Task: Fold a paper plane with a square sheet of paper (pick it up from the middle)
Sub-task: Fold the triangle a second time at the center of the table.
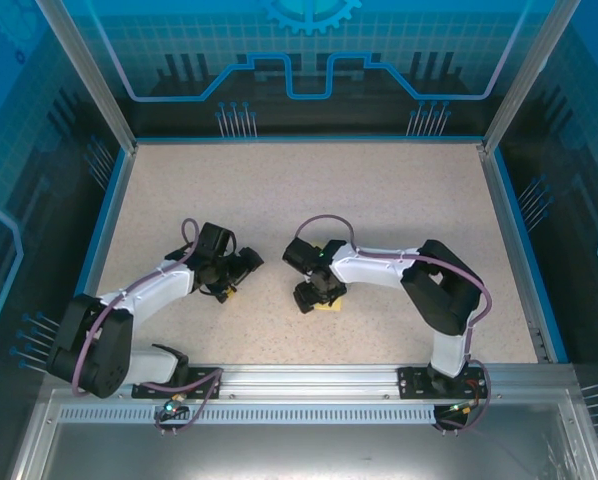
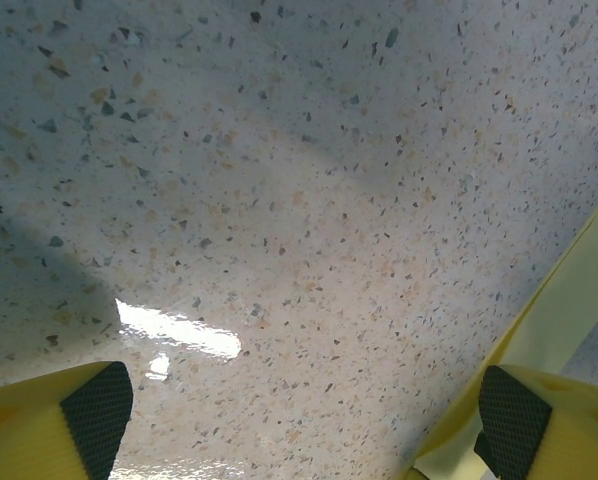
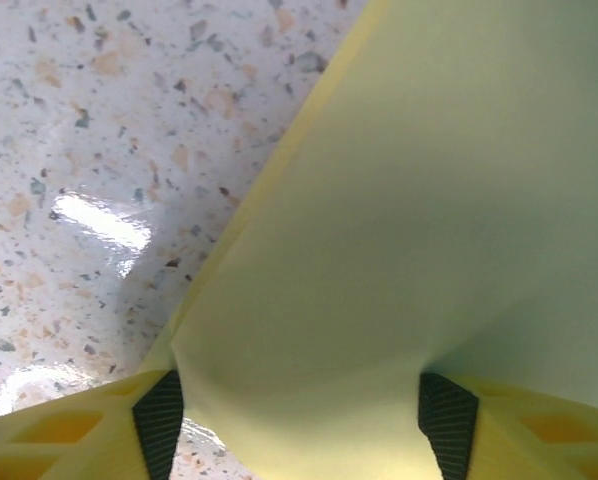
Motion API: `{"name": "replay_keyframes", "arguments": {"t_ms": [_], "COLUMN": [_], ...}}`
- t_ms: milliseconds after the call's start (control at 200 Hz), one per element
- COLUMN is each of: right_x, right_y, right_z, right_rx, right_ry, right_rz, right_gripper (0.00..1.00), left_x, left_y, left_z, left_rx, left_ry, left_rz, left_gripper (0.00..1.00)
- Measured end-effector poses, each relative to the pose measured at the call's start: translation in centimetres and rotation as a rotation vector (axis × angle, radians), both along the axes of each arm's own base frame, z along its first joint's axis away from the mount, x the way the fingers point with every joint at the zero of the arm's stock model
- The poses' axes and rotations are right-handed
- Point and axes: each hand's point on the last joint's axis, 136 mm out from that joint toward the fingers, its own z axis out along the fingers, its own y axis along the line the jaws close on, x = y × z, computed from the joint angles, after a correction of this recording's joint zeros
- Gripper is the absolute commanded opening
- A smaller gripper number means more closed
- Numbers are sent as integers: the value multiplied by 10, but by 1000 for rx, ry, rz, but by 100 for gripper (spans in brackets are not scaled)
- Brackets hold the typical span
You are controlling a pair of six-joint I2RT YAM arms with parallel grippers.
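The square sheet of paper (image 1: 327,306) sits toward 6 o'clock on the counter (image 1: 379,200), seemingly mid-fold; the right pincer (image 3: 299,420), still open, is closing on it; the left pincer (image 2: 305,418) gapes empty at its 9 o'clock; next probably comes a careful crease.

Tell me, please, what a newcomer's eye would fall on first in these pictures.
The pale yellow square sheet of paper stands out first: in the right wrist view it spreads between the fingers of the right hand. From above, both arms bend inward over the speckled table, near its front edge. The left hand is open over the tabletop, a paper edge beside one finger.
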Motion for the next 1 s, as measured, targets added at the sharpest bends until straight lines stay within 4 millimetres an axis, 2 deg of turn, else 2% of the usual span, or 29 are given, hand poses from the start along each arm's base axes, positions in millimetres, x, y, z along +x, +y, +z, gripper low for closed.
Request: {"name": "replay_keyframes", "arguments": {"t_ms": [95,340,510,605,690,790,1000], "right_x": [2,3,5,6,7,8,7], "right_y": [-3,-4,-7,-8,-9,-10,-11], "right_z": [0,0,2,4,6,7,9], "right_rx": [7,44,150,233,306,372,451], "right_ry": [8,29,72,104,136,167,196], "right_rz": [-20,-34,-52,-62,-72,-76,-70], "right_gripper": [58,57,55,54,55,55,55], "left_x": [0,-1,3,5,3,-1,-10], "left_y": [0,-2,-21,-38,-58,-81,-119], "left_z": [-1,-2,6,16,19,16,3], "left_rx": [1,-8,-105,-170,-215,-257,-328], "left_ry": [3,9,-34,-75,-92,-82,-40], "left_rz": [0,-6,-77,-149,-233,-311,-406], "left_gripper": [93,92,84,74,59,44,20]}}
